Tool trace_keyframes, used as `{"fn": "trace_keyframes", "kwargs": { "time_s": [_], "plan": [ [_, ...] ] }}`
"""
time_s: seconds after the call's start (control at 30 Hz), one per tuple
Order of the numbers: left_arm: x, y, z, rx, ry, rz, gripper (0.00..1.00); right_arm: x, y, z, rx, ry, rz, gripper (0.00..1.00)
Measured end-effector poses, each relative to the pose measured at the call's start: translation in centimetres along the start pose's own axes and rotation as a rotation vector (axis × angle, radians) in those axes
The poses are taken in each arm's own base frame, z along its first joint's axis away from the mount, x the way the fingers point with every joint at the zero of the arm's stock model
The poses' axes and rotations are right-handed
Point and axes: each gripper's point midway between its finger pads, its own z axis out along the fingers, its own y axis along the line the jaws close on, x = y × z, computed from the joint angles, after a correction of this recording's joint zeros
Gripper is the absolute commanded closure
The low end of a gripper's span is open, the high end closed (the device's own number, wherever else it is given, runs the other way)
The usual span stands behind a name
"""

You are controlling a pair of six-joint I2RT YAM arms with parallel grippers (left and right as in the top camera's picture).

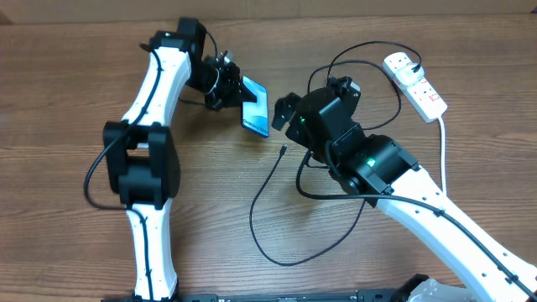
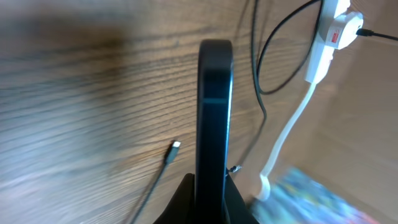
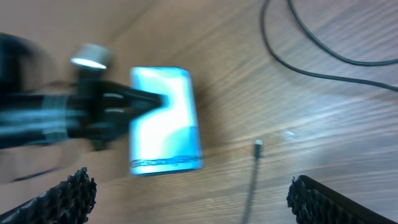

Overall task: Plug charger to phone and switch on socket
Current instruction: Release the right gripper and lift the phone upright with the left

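Clamping the phone (image 1: 256, 106) by 1 long side, the left gripper (image 1: 237, 92) holds it on edge above the table (image 1: 67, 75). The right gripper (image 3: 199, 202) stands wide open and empty beside it. The charger (image 1: 260, 189) connector tip lies loose nearby, with its plug seated in the socket (image 1: 417, 81).

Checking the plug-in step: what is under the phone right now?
Only wooden table shows around the phone, which the left gripper clamps. The charger's connector tip lies beside it, unplugged, not beneath. The phone is held clear of the wood under it, so there is no contact.
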Motion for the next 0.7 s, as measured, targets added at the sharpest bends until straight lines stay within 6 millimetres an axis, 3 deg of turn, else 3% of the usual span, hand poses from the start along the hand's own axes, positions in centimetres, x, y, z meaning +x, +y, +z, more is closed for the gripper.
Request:
{"fn": "trace_keyframes", "kwargs": {
  "time_s": [0.17, 0.23, 0.3, 0.4, 0.5, 0.7],
  "plan": [
    [1.5, -3.8, -8.2, -0.132, -0.234, 0.161, 0.96, -1.8, -4.1, 0.6, 0.071, 0.078, 0.014, 0.0],
    [3.1, -5.9, -13.0, -0.182, -0.366, 0.23, 0.96, -2.5, -5.5, 0.6, 0.089, 0.103, 0.041, 0.0],
    [4.6, -7.0, -16.4, -0.223, -0.465, 0.267, 0.96, -2.7, -6.3, 0.6, 0.09, 0.135, 0.063, 0.0],
    [6.4, -7.4, -20.0, -0.292, -0.568, 0.284, 0.96, -2.2, -5.9, 0.5, 0.059, 0.176, 0.062, 0.0],
    [7.3, -6.6, -21.2, -0.349, -0.591, 0.268, 0.96, -1.4, -5.3, 0.4, 0.034, 0.208, 0.058, 0.0],
    [7.2, -4.5, -20.9, -0.439, -0.565, 0.222, 0.96, -0.6, -4.6, 0.3, 0.009, 0.239, 0.047, 0.0]
  ]
}}
